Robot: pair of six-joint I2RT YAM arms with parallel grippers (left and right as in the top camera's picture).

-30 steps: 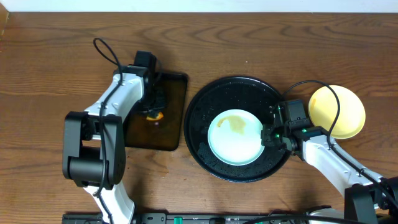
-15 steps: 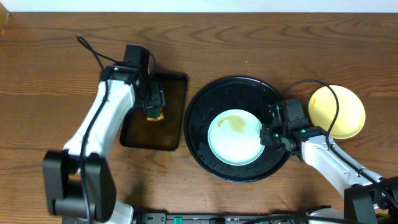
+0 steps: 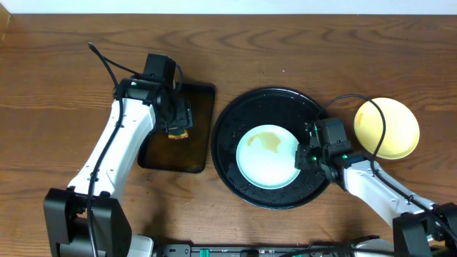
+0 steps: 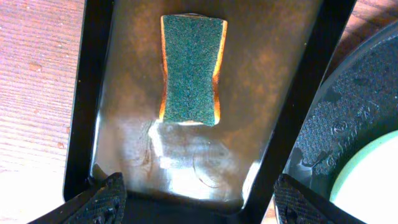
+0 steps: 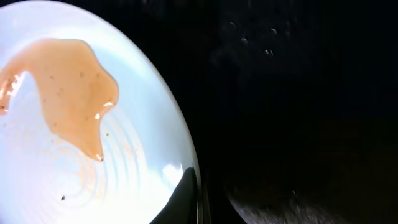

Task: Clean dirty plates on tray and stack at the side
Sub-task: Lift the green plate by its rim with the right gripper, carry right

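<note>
A pale mint-white plate (image 3: 268,163) with an orange-brown smear lies on the round black tray (image 3: 271,107). My right gripper (image 3: 305,153) is at the plate's right rim. In the right wrist view, one finger (image 5: 191,194) lies over the plate's (image 5: 62,174) edge, shut on it, with the tray (image 5: 298,93) beside it. A pale yellow plate (image 3: 389,128) sits on the wood tabletop to the right. My left gripper (image 3: 178,118) hangs open above a green and orange sponge (image 3: 178,133). In the left wrist view the sponge (image 4: 189,68) lies free ahead of the open jaws (image 4: 202,190).
The sponge rests on a rectangular dark brown tray (image 3: 161,153) left of the black tray. The brown tray's wet floor (image 4: 186,162) and the black tray's rim (image 4: 348,112) show in the left wrist view. Brown wood tabletop (image 3: 64,71) surrounds both trays.
My left arm's elbow has swung outward while its gripper stays over the sponge. My right gripper and the mint-white plate have shifted slightly to the left.
</note>
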